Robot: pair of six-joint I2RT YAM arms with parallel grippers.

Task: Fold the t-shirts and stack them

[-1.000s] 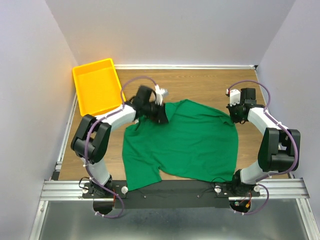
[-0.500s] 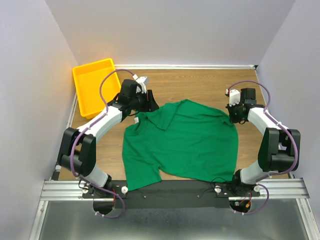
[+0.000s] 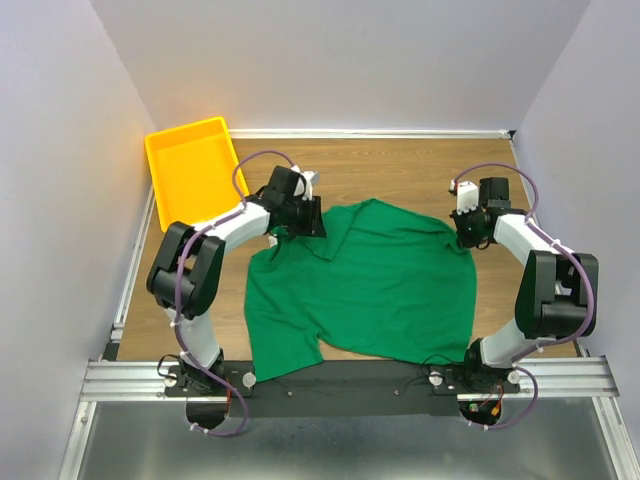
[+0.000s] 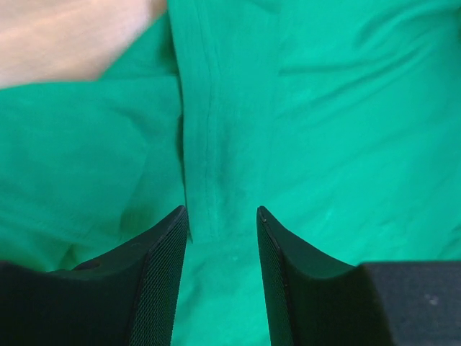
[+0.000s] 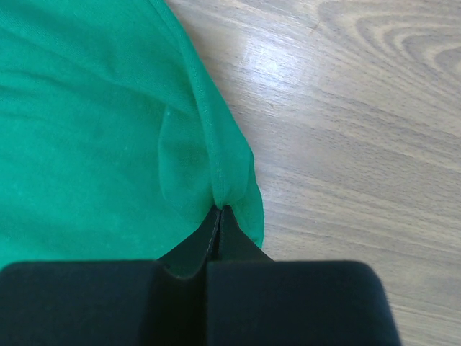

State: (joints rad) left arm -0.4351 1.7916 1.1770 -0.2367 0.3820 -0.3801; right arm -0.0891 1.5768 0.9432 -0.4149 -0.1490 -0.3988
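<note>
Nearest the arm bases, the green t-shirt [image 3: 370,280] lies spread on the wooden table [image 3: 400,165]. Its near hem reaches the table's front edge, with one flap hanging towards 7 o'clock of the cloth's middle. It is not yet folded, so I judge the task to be at an early fold.

Farther out, at about 2 o'clock from the shirt's middle, the right gripper [image 3: 468,228] sits at the cloth's far right corner. In its wrist view the fingers are pressed together on a small pucker of the shirt's edge, with bare wood to the right (a firm pinch, from the way the fabric gathers into the tips).

At about 11 o'clock from the shirt's middle, the left gripper [image 3: 305,215] hangs over the far left corner. Its fingers are spread and hold nothing. Its wrist view gives the relation that matters. A stitched band of the shirt, folded over, runs from 12 o'clock down to 6 o'clock and passes into the gap between the fingers, a little towards the left one. The band's long axis lies along the gap, not across it. The left arm is plainly the nearer one to this corner. A straight descent and closing should catch the band, though only if the tips reach under the fold.

Farthest, at 10 o'clock, stands the yellow tray [image 3: 195,175], well apart from the shirt.
</note>
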